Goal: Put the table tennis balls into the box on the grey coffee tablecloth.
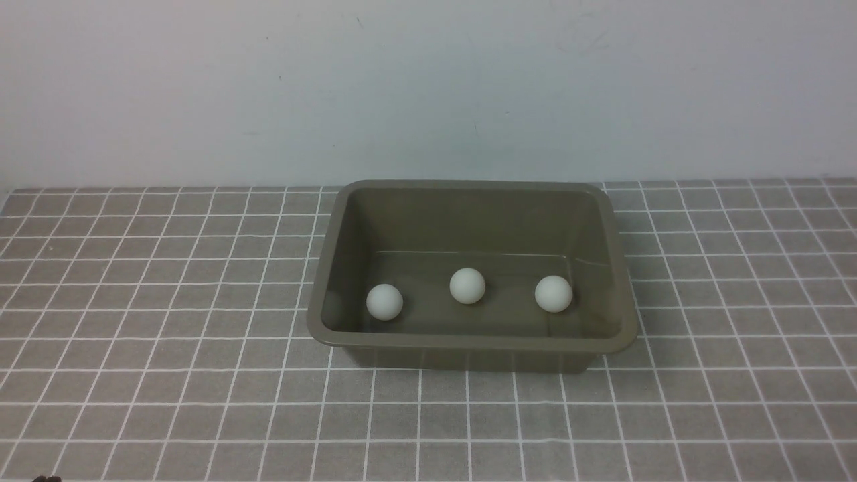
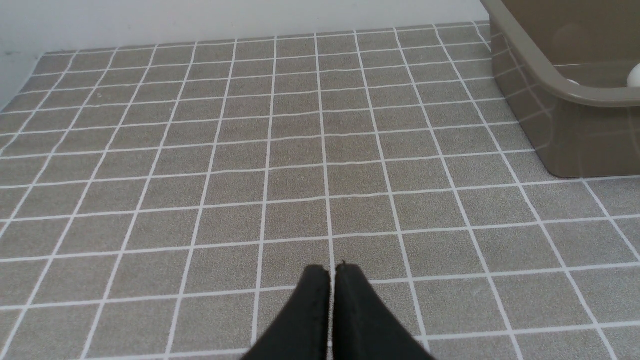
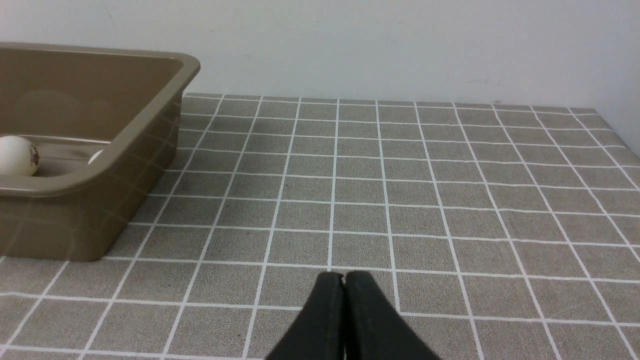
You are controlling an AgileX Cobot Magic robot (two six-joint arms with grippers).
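Sitting inside the box (image 1: 622, 294): all three table tennis balls (image 1: 467, 286). Left gripper (image 2: 332, 272) and right gripper (image 3: 344, 277) both clenched empty, box off to their inner sides.

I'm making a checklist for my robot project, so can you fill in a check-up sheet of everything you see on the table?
Surface: grey coffee tablecloth with a white grid, lying flat.
Job's things: three table tennis balls, left, middle and right, all rest apart from each other inside the box; one ball shows a dark printed mark.
Clutter: nothing seen.
Grippers: left gripper shut and empty above bare cloth; right gripper shut and empty above bare cloth.
Cables: nothing seen.
Surroundings: plain pale wall behind the table.
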